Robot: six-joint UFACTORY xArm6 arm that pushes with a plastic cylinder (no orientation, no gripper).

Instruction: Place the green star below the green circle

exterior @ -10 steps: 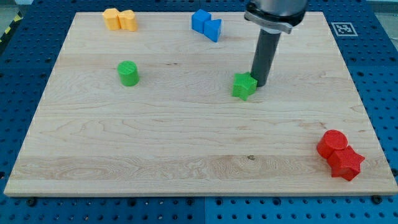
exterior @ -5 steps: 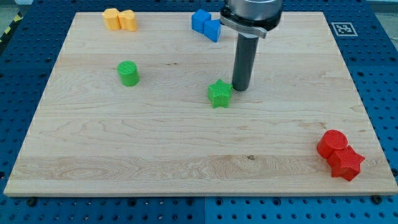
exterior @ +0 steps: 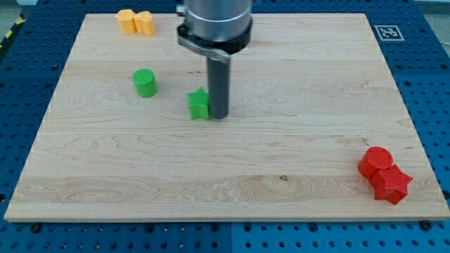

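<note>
My tip sits down on the board, touching the right side of the green star. No gripper on this rig, only the rod, so nothing is open, closed or held; contact is a side push.

Green star lies mid-board, right of the green circle and only a little nearer than it, clearly apart. Goal spot is the bare wood just near-side of the circle.

Judgement: a leftward push alone would run the star to the near side of the circle. Better to keep my tip on the star's right side and drive left. The points may make it spin off the rod; keep the push through its centre.

Yellow blocks far left and red blocks near right are out of the way.
</note>
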